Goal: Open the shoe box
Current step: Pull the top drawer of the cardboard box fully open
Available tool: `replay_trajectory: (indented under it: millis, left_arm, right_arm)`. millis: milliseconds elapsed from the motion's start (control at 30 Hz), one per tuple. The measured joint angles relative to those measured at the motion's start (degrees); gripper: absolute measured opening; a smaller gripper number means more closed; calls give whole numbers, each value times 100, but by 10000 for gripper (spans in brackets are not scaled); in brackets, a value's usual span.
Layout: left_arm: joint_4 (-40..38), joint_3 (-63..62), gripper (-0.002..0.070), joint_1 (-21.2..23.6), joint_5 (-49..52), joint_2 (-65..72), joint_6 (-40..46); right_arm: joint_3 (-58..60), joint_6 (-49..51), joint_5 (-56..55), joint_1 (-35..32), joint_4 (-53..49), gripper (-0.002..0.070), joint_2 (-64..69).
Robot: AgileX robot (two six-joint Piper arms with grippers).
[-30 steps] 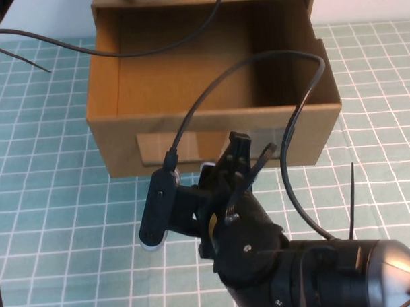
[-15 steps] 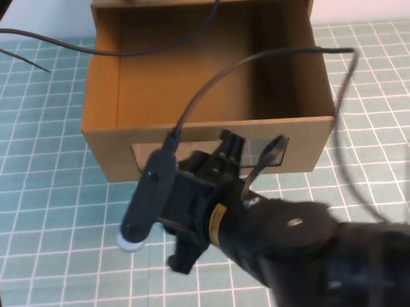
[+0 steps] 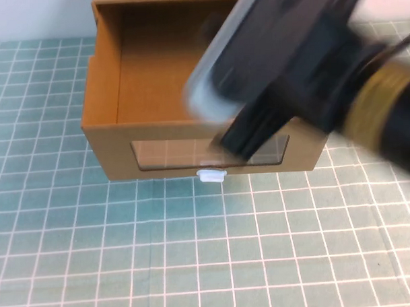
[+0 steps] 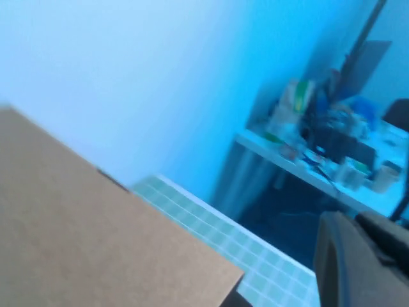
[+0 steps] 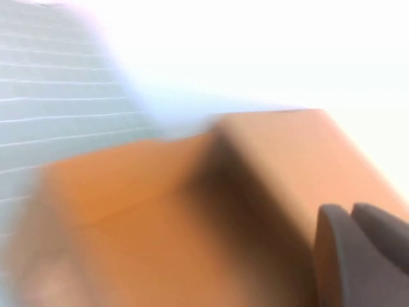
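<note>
The shoe box [image 3: 111, 153] stood on the gridded teal worktop [image 3: 127, 250], at the middle of its far half, its top open and facing up and the brown inside bare. It sat square to the grid lines. Its broad front wall ran left to right and faced the robot, and the two side walls ran straight away from the robot to the far rim at the top edge of the high view. A clear window [image 3: 168, 153] took up most of that front wall, and a small white tab [image 3: 212, 175] stuck out below it onto the worktop.

The right end effector [image 3: 248, 138] hung over the right half of the front wall, streaked with blur, its arm [image 3: 375, 110] crossing the box's right side from above. Its fingers appeared pressed together into one dark wedge, pinching nothing.

The left end effector [image 4: 358, 256] showed only in its own wrist view, beside a brown face of the box, and I cannot tell whether it was spread or pressed together.
</note>
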Motion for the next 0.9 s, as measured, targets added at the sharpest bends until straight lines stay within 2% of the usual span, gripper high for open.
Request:
replay_trajectory:
  millis: [167, 267, 400, 533, 667, 800, 900]
  left_arm:
    - [1175, -89, -5, 108, 122, -960, -182]
    - [1726, 47, -5, 108, 168, -1472, -267]
    - [2183, 547, -5, 108, 181, -2130, -288]
    - [2609, 1497, -5, 108, 193, -2938, -151]
    - [3003, 2930, -5, 108, 193, -3927, -12]
    - [3330, 4556, -5, 108, -199, -5010, 40]
    - [3451, 6048, -5, 108, -1168, -5964, 53]
  right_arm:
    - [-312, -1169, 750, -521, 370, -9, -352]
    - [-325, -1936, 1027, -1120, 1149, -10, -460]
    - [-309, -2706, 999, -2281, 2652, -10, -545]
    - [134, -3263, 65, -3669, 4465, -12, -768]
    - [1001, -3480, -1250, -4652, 5575, -13, -995]
    - [1893, -3504, -2048, -5053, 6492, -13, -1045]
    - [2488, -3516, -2227, -5080, 6750, -12, -1066]
